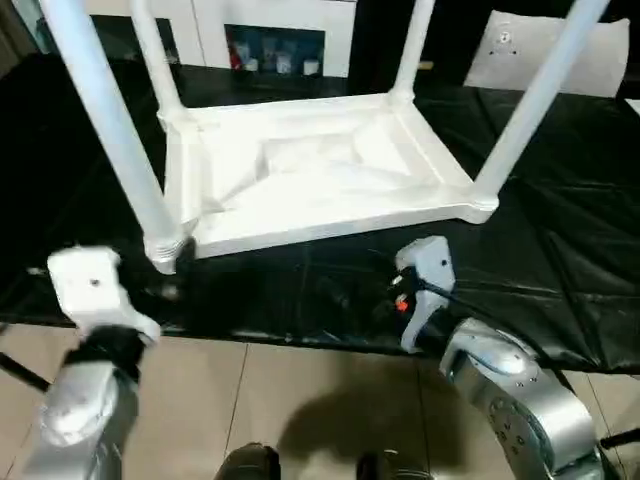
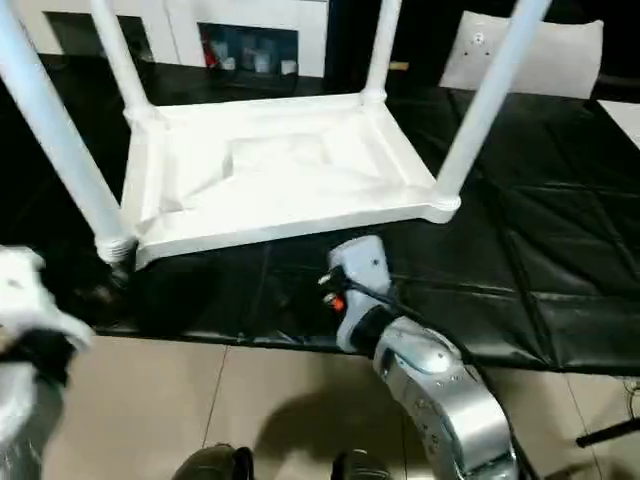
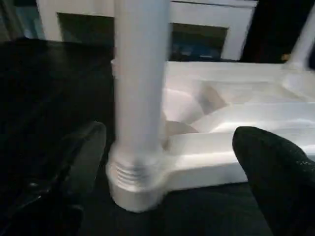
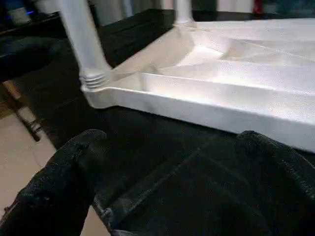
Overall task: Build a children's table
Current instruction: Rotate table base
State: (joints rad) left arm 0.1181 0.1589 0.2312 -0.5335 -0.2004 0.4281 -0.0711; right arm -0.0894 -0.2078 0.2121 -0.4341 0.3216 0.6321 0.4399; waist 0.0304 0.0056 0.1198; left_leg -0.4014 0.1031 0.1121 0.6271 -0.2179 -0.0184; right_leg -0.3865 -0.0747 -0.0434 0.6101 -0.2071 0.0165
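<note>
Both pincers, left (image 3: 162, 172) and right (image 4: 172, 167), gape empty near me; children's table (image 1: 310, 185) upside-down, four legs socketed, I reckon only flipping remains.

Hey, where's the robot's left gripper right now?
The left gripper sits at the table top's near-left corner, its fingers spread either side of that corner's leg, apart from it.

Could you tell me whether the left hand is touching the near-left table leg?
Apart. In the left wrist view, the left hand stands open, its fingers on either side of the table leg, with a visible gap on each side.
</note>
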